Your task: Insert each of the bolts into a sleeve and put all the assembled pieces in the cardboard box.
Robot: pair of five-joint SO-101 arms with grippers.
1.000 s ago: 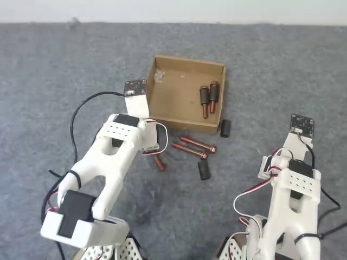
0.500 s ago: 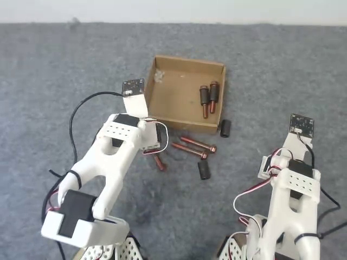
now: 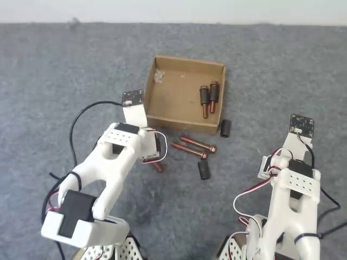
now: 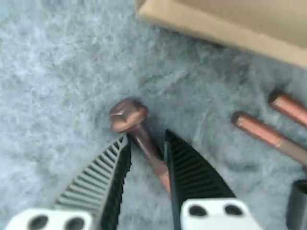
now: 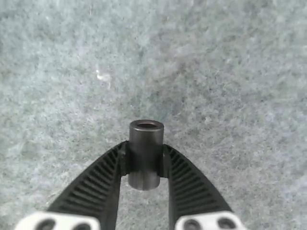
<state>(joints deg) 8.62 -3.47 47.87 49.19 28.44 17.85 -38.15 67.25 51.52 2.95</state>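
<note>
Assembled pieces (image 3: 205, 96) in cardboard box (image 3: 172, 97)

Your table (image 3: 49, 70) wears mottled grey carpet, with a pale wall strip (image 3: 173, 10) beyond its far edge. The cardboard box (image 3: 181, 123) is plain tan. You see copper-brown bolts (image 3: 198, 143) on the grey, and matte black sleeves (image 3: 225, 128). The two assembled pieces (image 3: 205, 97) in the box are black over copper. Your left arm (image 3: 108, 168) and right arm (image 3: 295, 200) are white with black motor blocks. The left gripper (image 4: 147, 136) and right gripper (image 5: 144, 145) have dark grey ribbed fingers (image 5: 103, 182) on white bases. A black cable (image 3: 74, 130) trails from the left arm.
</note>
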